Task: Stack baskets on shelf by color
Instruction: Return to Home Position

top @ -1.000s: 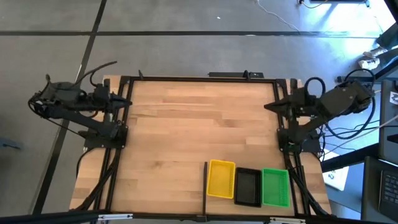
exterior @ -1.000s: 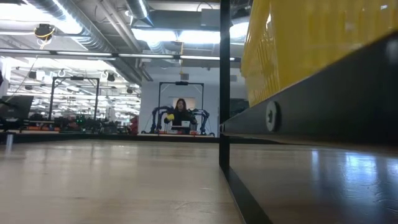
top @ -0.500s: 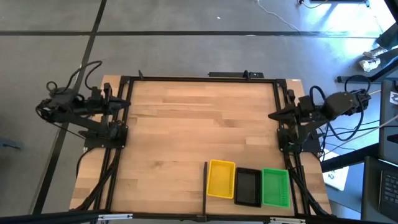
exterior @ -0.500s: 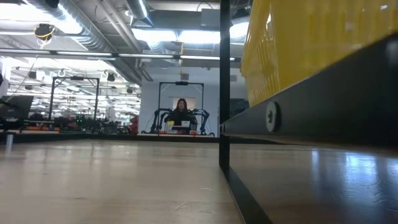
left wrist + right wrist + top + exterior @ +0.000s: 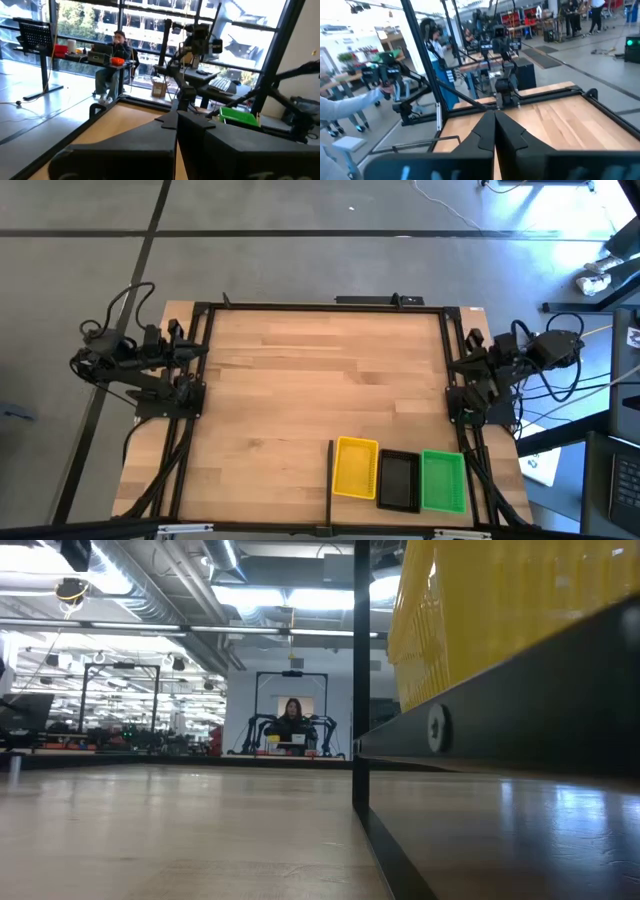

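A yellow basket (image 5: 355,468), a black basket (image 5: 398,480) and a green basket (image 5: 443,480) lie side by side at the table's near right. They rest on the shelf, just right of its black bar (image 5: 330,480). The low view shows the yellow basket's wall (image 5: 500,610) above the shelf's dark edge (image 5: 520,690). The left wrist view catches the green basket (image 5: 237,116). My left gripper (image 5: 200,345) is shut and holds nothing at the table's left edge. My right gripper (image 5: 452,365) is shut and holds nothing at the right edge. Both are far from the baskets.
A black frame (image 5: 320,307) runs round the planked tabletop (image 5: 320,390), whose middle is bare wood. Cables hang off both arms beyond the table's sides. People show in the room beyond: one far off (image 5: 291,720), one seated (image 5: 116,50), one standing (image 5: 432,45).
Both arms have folded back and down over their bases. My right gripper has drawn toward the table's right edge and my left arm has stayed near the left edge. Both grippers have tipped up from slanting down to about level. The baskets have not moved.
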Robot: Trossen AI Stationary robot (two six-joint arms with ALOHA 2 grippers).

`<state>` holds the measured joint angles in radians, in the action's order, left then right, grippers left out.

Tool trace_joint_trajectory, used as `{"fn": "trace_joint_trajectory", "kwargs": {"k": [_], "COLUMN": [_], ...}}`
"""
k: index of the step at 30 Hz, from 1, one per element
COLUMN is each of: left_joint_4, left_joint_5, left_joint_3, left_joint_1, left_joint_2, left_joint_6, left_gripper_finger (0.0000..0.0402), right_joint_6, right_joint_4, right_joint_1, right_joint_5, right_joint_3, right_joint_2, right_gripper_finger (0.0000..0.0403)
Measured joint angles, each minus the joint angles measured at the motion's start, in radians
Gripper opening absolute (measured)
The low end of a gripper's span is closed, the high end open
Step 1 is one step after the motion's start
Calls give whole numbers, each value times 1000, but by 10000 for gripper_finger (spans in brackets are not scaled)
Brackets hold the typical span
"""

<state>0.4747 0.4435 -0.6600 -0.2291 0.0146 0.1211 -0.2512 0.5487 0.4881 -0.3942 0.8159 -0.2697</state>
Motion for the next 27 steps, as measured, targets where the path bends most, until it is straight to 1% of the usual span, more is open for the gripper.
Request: {"fn": "trace_joint_trajectory", "kwargs": {"k": [5,11,14,16,21,27], "left_joint_4": [-8,-35,-50,-57,-108,-216], "left_joint_5": [0,0,3,5,9,9], "left_joint_3": [23,49,63,80,118,208], "left_joint_1": [0,0,0,0,0,0], "left_joint_2": [-11,-11,-12,-11,-11,-11], "left_joint_6": [-8,-27,-26,-26,-26,-27], "left_gripper_finger": [0,0,0,0,0,0], "right_joint_6": [25,83,131,147,127,132], "right_joint_4": [-7,-8,22,12,-1,-156], "right_joint_1": [0,0,0,0,0,0], "right_joint_5": [7,7,3,17,48,73], "right_joint_3": [-49,-77,-69,-67,-79,-211], "right_joint_2": [127,266,263,265,265,265], "right_gripper_finger": [0,0,0,0,0,0]}}
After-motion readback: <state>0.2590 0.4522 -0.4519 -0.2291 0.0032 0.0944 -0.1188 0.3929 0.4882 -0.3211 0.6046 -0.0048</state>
